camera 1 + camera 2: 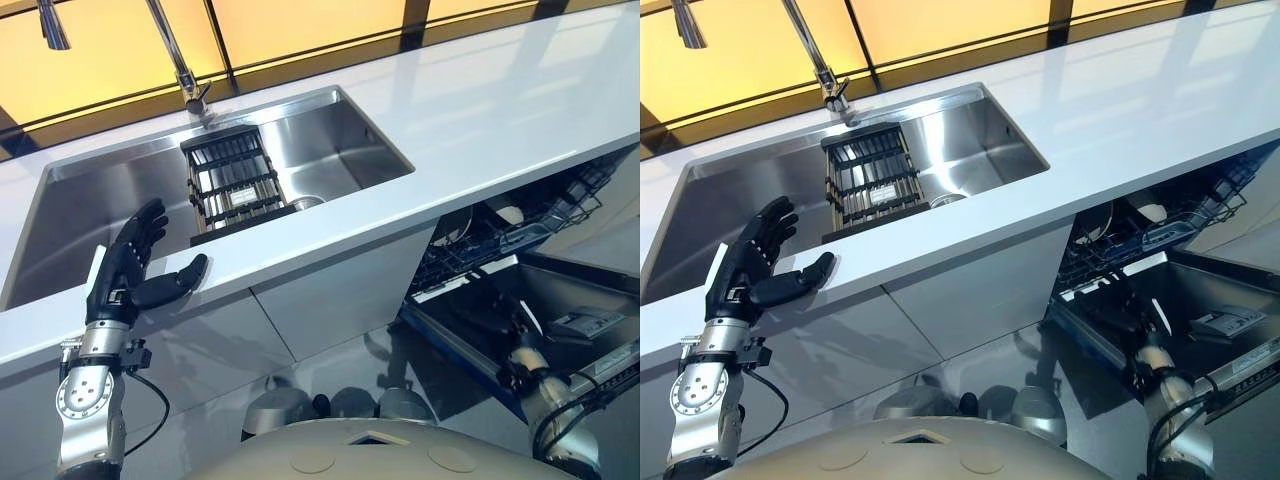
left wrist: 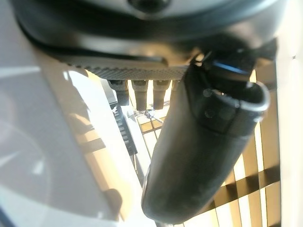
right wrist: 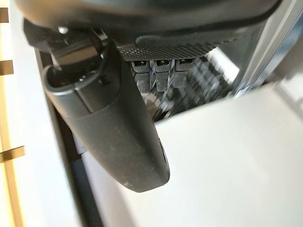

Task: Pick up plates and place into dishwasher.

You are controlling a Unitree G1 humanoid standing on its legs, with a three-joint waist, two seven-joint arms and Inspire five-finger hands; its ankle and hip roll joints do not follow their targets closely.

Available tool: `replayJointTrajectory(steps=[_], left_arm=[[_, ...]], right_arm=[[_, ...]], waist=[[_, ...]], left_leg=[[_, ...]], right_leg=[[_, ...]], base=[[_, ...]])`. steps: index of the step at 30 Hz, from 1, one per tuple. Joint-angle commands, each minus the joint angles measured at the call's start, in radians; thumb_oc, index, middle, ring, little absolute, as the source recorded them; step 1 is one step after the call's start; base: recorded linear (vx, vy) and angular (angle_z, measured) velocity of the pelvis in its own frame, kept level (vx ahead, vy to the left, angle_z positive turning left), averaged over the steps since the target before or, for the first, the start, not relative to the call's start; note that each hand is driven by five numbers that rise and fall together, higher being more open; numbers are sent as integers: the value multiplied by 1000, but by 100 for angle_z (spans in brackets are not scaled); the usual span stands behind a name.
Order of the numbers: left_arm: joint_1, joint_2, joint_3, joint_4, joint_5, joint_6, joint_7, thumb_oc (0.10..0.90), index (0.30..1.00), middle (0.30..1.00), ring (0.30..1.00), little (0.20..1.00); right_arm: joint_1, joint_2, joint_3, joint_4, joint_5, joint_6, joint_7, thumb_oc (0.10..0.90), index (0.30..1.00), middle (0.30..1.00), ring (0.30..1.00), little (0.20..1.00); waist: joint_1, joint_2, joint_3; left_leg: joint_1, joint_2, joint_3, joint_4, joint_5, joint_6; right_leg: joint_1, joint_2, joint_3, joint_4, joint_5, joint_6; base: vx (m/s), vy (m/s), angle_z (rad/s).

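My left hand (image 1: 135, 265) is open, its fingers straight above the near rim of the sink (image 1: 90, 205) and the thumb hovering above the counter (image 1: 480, 110) edge. It holds nothing. My right hand (image 1: 1135, 320) is low at the dishwasher (image 1: 520, 235); it is open. Plates (image 1: 510, 213) stand in the dishwasher's rack. The dark rack (image 1: 235, 180) in the sink lies to the right of my left hand, the nearer one; whether it holds plates I cannot tell.

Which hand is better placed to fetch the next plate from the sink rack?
Probably the left: the left hand hovers open at the sink edge near the rack; the right hand is down by the dishwasher.
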Motion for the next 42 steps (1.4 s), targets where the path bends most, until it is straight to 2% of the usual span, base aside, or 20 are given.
replayJointTrajectory(steps=[1, 4, 8, 13, 15, 19, 24, 28, 31, 36, 39, 42], left_arm=[[-23, 37, 100, -62, -29, -76, 65, 800, 900, 900, 900, 900], [-32, 42, 103, -77, -13, -50, 94, 800, 900, 900, 900, 900], [-73, 54, 85, -72, 5, -23, 141, 800, 900, 900, 900, 900], [-155, 95, 48, -42, 66, -52, 223, 800, 900, 900, 900, 900], [-188, 125, 38, -39, 88, -43, 248, 800, 900, 900, 900, 900], [-276, 194, 7, -15, 151, 34, 296, 800, 900, 900, 900, 900], [-369, 296, -49, 101, 255, 168, 340, 800, 900, 900, 900, 900], [-422, 354, -98, 192, 246, 248, 325, 800, 900, 900, 900, 900], [-463, 367, -141, 270, 208, 284, 300, 800, 900, 900, 900, 900], [-527, 364, -178, 387, 161, 307, 286, 800, 900, 900, 900, 900], [-562, 382, -195, 449, 146, 308, 277, 800, 900, 900, 900, 900], [-572, 390, -200, 459, 152, 295, 214, 800, 900, 900, 900, 900]], right_arm=[[-50, -80, -92, -78, -99, -123, -87, 800, 900, 900, 900, 900], [-31, -102, -120, -101, -99, -108, -123, 800, 900, 900, 900, 900], [-55, -123, -158, -110, -51, -150, -151, 800, 900, 900, 900, 900], [-109, -157, -162, -97, -86, -211, -154, 800, 900, 900, 900, 900], [-129, -172, -154, -89, -81, -216, -159, 800, 900, 900, 900, 900], [-183, -198, -135, -69, -74, -184, -151, 800, 900, 900, 900, 900], [-227, -238, -106, -28, -110, -160, -113, 800, 900, 900, 900, 900], [-238, -290, -84, -25, -131, -142, -74, 800, 900, 900, 900, 900], [-247, -337, -69, -4, -123, -136, -42, 800, 900, 900, 900, 900], [-259, -402, -41, 30, -111, -163, 5, 800, 900, 900, 900, 900], [-266, -430, -21, 38, -74, -181, 33, 800, 900, 900, 900, 900], [-275, -411, 5, 40, -37, -202, 13, 800, 900, 900, 900, 900]], waist=[[-37, -15, -37], [-47, -16, -32], [-60, -13, -30], [-77, -8, -56], [-83, -3, -71], [-99, 11, -99], [-126, 38, -111], [-147, 48, -96], [-162, 53, -75], [-187, 53, -28], [-187, 36, 2], [-163, 13, 26]], left_leg=[[-24, 4, 16, -9, -22, 1], [-15, 10, 15, -16, -24, 5], [0, 14, 11, -40, -26, 9], [-3, 18, 33, -87, -11, 1], [1, 19, 40, -98, -19, -2], [0, 13, 54, -116, -19, -6], [22, 6, 72, -141, -24, -6], [29, -4, 83, -133, -29, 2], [30, -11, 93, -119, -31, 9], [28, -15, 113, -110, -22, 21], [-10, -11, 133, -86, -7, 31], [-66, 1, 144, -57, -3, 40]], right_leg=[[-82, 42, 13, -132, 195, 30], [-75, 48, 10, -121, 184, 25], [-67, 54, 7, -102, 170, 24], [-66, 58, 0, -118, 168, 26], [-61, 61, -1, -128, 153, 28], [-58, 66, -4, -154, 144, 22], [-45, 61, -4, -168, 138, 24], [-49, 45, 1, -164, 143, 31], [-64, 32, 9, -154, 160, 40], [-105, 20, 29, -123, 200, 61], [-145, 20, 44, -101, 223, 70], [-170, 25, 50, -94, 236, 73]], base=[[-194, -34, -7], [-181, -35, -15], [-170, -29, -6], [-212, -3, -7], [-129, 18, -16], [-96, 53, -6], [23, 123, -8], [85, 160, -6], [118, 202, -6], [73, 179, -17], [-38, 60, -18], [-143, -92, -13]])
